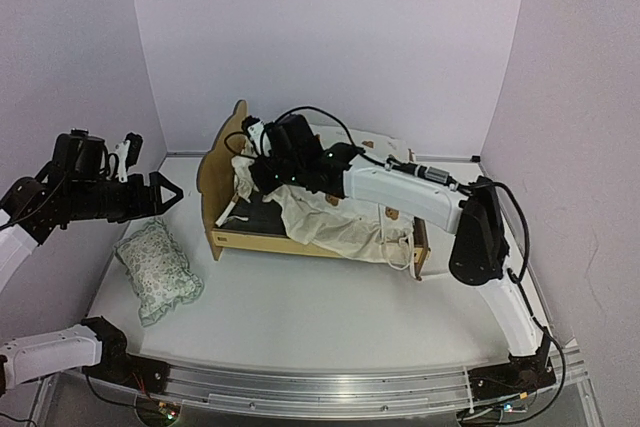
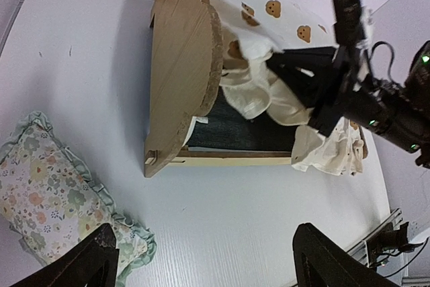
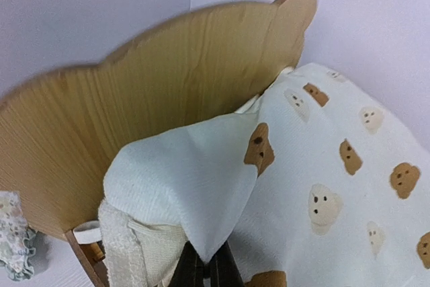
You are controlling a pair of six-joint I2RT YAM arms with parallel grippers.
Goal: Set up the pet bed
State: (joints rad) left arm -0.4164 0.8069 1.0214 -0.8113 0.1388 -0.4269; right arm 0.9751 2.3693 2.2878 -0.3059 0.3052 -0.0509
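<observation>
The pet bed (image 1: pixel 250 239) stands on the bench (image 1: pixel 330 317) towards the back, a little left of centre, with its bear-ear headboard at the left end and its low footboard at the right. From my left wrist I see the headboard (image 2: pixel 185 58) at a slant and upright, and behind it a strip of the dark grey base (image 2: pixel 242 132) lies bare. The cream bear-print cover (image 1: pixel 330 222) is heaped loosely over the rest of the frame and spills over the near side rail at the footboard end. My right gripper (image 1: pixel 252 159) is reached across the bed to the headboard end, and its fingers are closed tight on a fold of that cover (image 3: pixel 322 166). In my right wrist view the pale cloth drapes down into the pinch of the gripper (image 3: pixel 205 270), just in front of the inner face of the headboard (image 3: pixel 134 99). The floral ruffled pillow (image 1: pixel 157 269) lies flat on the bench to the left of the bed, apart from it and nearer my bases. My left gripper (image 1: pixel 165 192) hangs above the bench left of the headboard, over the pillow's far end. Its fingers are spread wide and it has nothing between them; the wrist view shows bare bench between the fingertips (image 2: pixel 101 260) and the pillow (image 2: pixel 54 186) beside the left one.
</observation>
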